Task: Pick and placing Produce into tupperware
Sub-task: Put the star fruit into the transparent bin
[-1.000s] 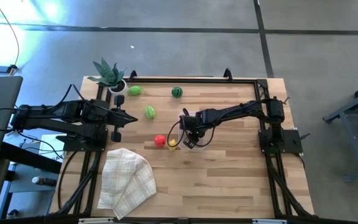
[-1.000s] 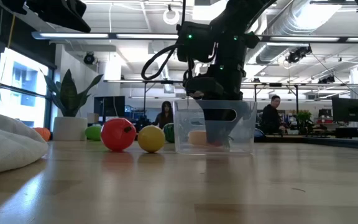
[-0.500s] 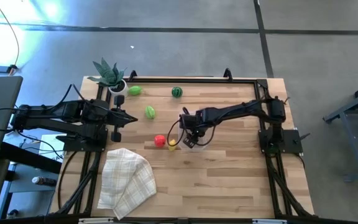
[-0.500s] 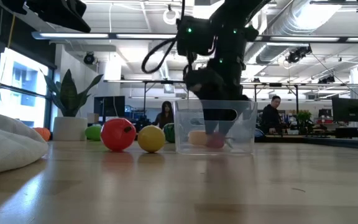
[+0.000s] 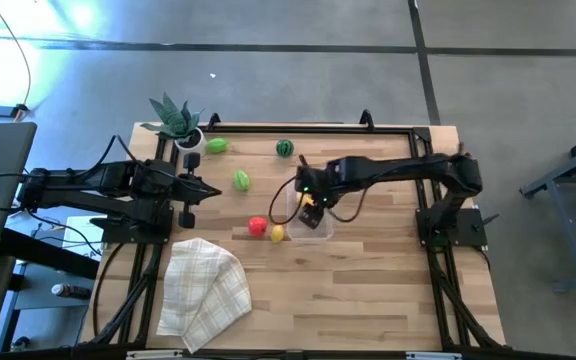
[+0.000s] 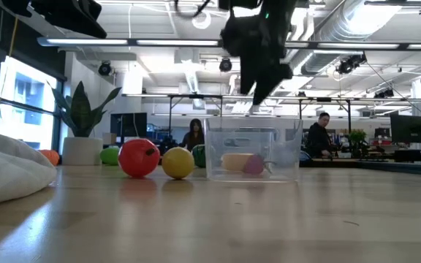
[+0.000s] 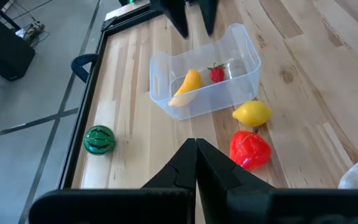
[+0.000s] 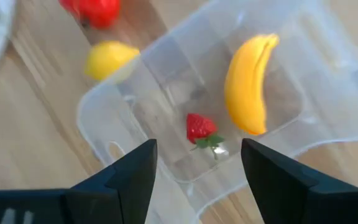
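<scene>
Right gripper (image 8: 194, 171) spread and empty above clear tupperware (image 8: 104, 134) holding banana (image 8: 250, 84) and strawberry (image 8: 199, 129); left gripper (image 7: 196, 163) pressed shut; lemon (image 7: 252, 114), probably light, rigid, slippery, best pinched across its middle.

Right gripper: raised clear of the tub

Right gripper (image 6: 258, 69), earlier lowered inside the clear tupperware (image 6: 253, 150), now hangs above it with fingers spread and empty. Strawberry (image 8: 199, 129), formerly hidden behind the fingers, now lies free on the tub floor beside the banana (image 8: 249, 83). Right arm's elbow has swung farther right.
</scene>
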Robot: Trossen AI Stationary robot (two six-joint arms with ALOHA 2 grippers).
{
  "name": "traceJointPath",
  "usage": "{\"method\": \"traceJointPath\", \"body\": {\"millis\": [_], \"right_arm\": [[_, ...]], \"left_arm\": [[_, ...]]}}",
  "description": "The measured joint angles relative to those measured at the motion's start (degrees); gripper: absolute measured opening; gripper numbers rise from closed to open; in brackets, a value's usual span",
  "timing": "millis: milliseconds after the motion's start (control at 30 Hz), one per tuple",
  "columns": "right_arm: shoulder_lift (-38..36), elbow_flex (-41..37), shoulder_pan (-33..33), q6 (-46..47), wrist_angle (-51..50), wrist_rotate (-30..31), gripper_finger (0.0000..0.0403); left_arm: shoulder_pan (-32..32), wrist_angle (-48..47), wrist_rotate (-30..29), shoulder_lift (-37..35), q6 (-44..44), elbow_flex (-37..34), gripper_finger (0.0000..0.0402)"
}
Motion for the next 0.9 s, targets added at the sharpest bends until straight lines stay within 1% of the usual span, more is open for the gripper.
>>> {"method": "traceJointPath", "body": {"millis": [100, 233, 333, 400, 500, 600, 700, 800, 900], "right_arm": [[-4.8, 0.0, 0.8, -0.3, -0.2, 4.5, 0.0210], [-11.4, -1.2, 4.1, -2.3, -0.5, 15.7, 0.0189], [-16.2, -4.4, 7.0, -1.3, -0.6, 22.4, 0.0176], [-19.8, -8.1, 8.9, 0.8, -0.7, 25.2, 0.0172], [-26.0, -15.7, 11.4, 4.8, 0.7, 26.9, 0.0170], [-33.1, -23.3, 13.6, 4.6, 4.8, 27.4, 0.0170], [-40.4, -27.8, 14.6, 0.3, 8.3, 27.6, 0.0170], [-46.9, -29.9, 14.7, -6.1, 8.2, 29.6, 0.0170], [-53.0, -31.0, 14.7, -11.6, 6.2, 30.2, 0.0170]], "left_arm": [[0.0, 0.0, 0.0, 0.0, 0.0, 0.0, 0.0001], [0.0, 0.0, 0.0, 0.0, 0.0, 0.0, 0.0001], [0.0, 0.0, 0.0, 0.0, 0.0, 0.0, 0.0001], [0.0, 0.0, 0.0, 0.0, 0.0, 0.0, 0.0001], [0.0, 0.0, 0.0, 0.0, 0.0, 0.0, 0.0001], [0.0, 0.0, 0.0, 0.0, 0.0, 0.0, 0.0001], [0.0, 0.0, 0.0, 0.0, 0.0, 0.0, 0.0001], [0.0, 0.0, 0.0, 0.0, 0.0, 0.0, 0.0001], [0.0, 0.0, 0.0, 0.0, 0.0, 0.0, 0.0001]]}}
